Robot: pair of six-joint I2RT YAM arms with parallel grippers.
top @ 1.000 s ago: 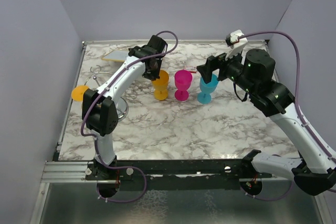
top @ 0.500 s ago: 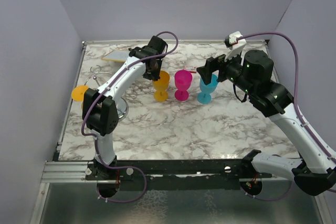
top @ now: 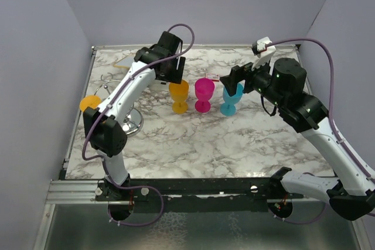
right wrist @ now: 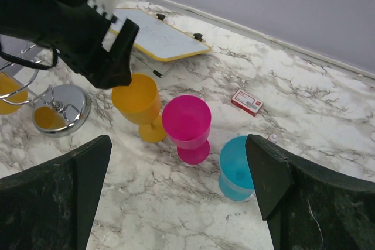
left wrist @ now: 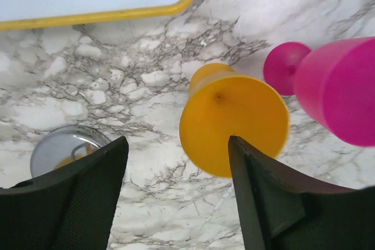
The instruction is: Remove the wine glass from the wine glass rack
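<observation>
An orange wine glass [top: 179, 95] stands upright on the marble, in a row with a pink glass [top: 204, 93] and a blue glass [top: 232, 98]. My left gripper [top: 170, 73] hovers just above and behind the orange wine glass [left wrist: 234, 124], open, with nothing between its fingers [left wrist: 88, 191]. The chrome wine glass rack [top: 132, 122] stands at the left, its domed base [right wrist: 61, 109] shiny, and another orange glass [top: 89, 103] hangs from its wire arms. My right gripper [top: 232, 78] hangs open above the blue glass [right wrist: 237, 168], gripping nothing.
A flat board with a yellow rim [right wrist: 158, 36] lies at the back left, beyond the glasses. A small red box [right wrist: 247, 102] lies behind the pink glass [right wrist: 186, 122]. Purple walls close in the table at the left, back and right.
My left gripper has opened and risen. The right arm has not moved.
</observation>
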